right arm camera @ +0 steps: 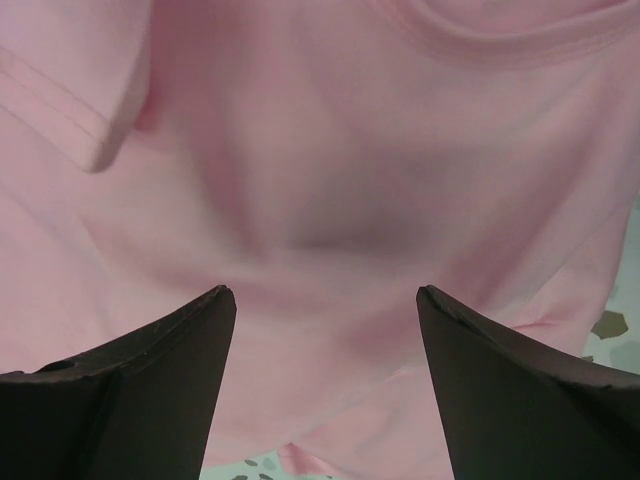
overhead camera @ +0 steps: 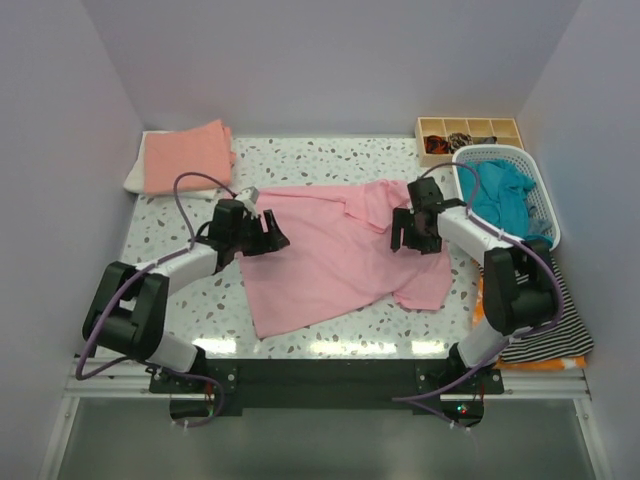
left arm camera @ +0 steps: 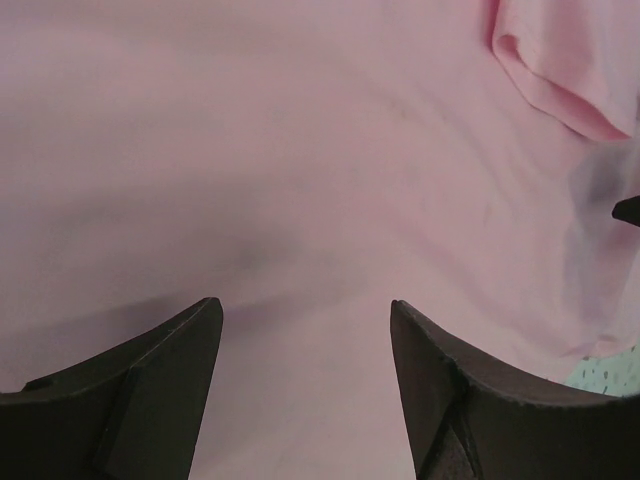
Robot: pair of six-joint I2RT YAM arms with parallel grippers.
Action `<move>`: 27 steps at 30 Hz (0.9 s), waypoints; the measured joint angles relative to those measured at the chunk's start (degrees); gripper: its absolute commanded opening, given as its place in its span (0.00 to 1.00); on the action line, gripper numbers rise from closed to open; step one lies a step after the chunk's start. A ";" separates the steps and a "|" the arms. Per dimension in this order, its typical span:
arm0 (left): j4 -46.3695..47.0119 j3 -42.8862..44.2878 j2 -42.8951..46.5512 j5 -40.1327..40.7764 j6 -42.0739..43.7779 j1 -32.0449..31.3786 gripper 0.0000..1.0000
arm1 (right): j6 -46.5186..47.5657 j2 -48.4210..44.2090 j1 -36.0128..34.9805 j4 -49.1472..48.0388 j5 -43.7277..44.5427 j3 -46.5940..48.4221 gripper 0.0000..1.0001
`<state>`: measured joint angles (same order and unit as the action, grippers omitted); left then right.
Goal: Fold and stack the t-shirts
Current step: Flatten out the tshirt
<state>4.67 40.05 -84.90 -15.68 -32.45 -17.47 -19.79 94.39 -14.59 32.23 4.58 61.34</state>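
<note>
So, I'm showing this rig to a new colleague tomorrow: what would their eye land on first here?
The pink tee lies spread and crumpled across the middle of the table, with the left arm and right arm over its two sides, jaws open and empty. Next come the teal tee in the white basket at the right edge, and the folded salmon tee in the far left corner.
</note>
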 measured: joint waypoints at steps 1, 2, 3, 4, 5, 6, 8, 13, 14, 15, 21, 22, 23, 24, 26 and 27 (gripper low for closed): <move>-0.07 -0.50 -0.20 0.35 -0.17 0.11 0.72 | -0.20 -0.09 -0.04 -0.02 -0.31 -0.96 0.77; -0.31 -0.72 -0.46 0.87 -0.39 0.11 0.72 | -0.46 -0.31 -0.09 -0.09 -0.70 -2.14 0.77; -0.48 -0.76 -0.85 1.44 -0.57 0.11 0.72 | -0.68 -0.66 -0.13 0.07 -0.92 -3.13 0.77; -0.57 -0.76 -1.11 1.81 -0.57 0.11 0.72 | -0.92 -0.98 -0.20 0.31 -1.01 -3.98 0.77; -0.98 -0.74 -1.57 2.91 -0.55 0.11 0.72 | -1.22 -1.27 -0.31 0.42 -1.07 -4.76 0.77; -1.38 -0.70 -2.03 3.67 -0.50 0.11 0.72 | -1.40 -1.51 -0.42 0.39 -1.07 -5.46 0.76; -4.13 0.26 -3.76 6.29 0.15 0.11 0.73 | -2.12 -2.16 -0.68 0.52 -1.20 -7.30 0.75; -10.05 6.51 -7.61 13.64 2.21 0.42 0.73 | -3.67 -4.33 -4.28 1.20 -1.51 -11.04 0.75; -11.28 7.65 -8.31 15.28 2.80 0.72 0.74 | -4.02 -4.96 -5.81 1.29 -1.81 -11.76 0.75; -12.46 8.63 -8.90 16.76 3.37 1.20 0.74 | -4.37 -5.70 -7.37 1.44 -2.16 -12.46 0.75; -18.45 12.37 -10.69 22.99 6.38 6.05 0.73 | -6.86 -10.32 -17.90 4.61 -6.38 -16.31 0.73; -19.34 12.90 -10.73 23.82 6.69 6.64 0.73 | -7.19 -11.15 -18.82 5.62 -7.28 -16.74 0.76; -20.13 13.33 -10.71 24.48 7.04 7.08 0.72 | -7.39 -12.09 -20.83 6.86 -7.78 -16.96 0.77; -20.28 13.51 -10.64 24.68 7.17 7.19 0.72 | -7.63 -13.05 -21.57 7.85 -7.87 -17.03 0.79; -20.24 13.46 -9.99 23.89 7.69 7.19 0.72 | -7.82 -16.70 -22.25 9.57 -6.71 -16.92 0.86; -20.11 13.25 -9.20 22.80 7.85 7.17 0.72 | -7.96 -18.99 -22.23 10.40 -5.16 -16.50 0.88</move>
<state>-15.44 53.30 -94.11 7.11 -24.60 -10.31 -27.75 75.40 -36.82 42.63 -0.58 44.84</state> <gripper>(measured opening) 0.722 0.794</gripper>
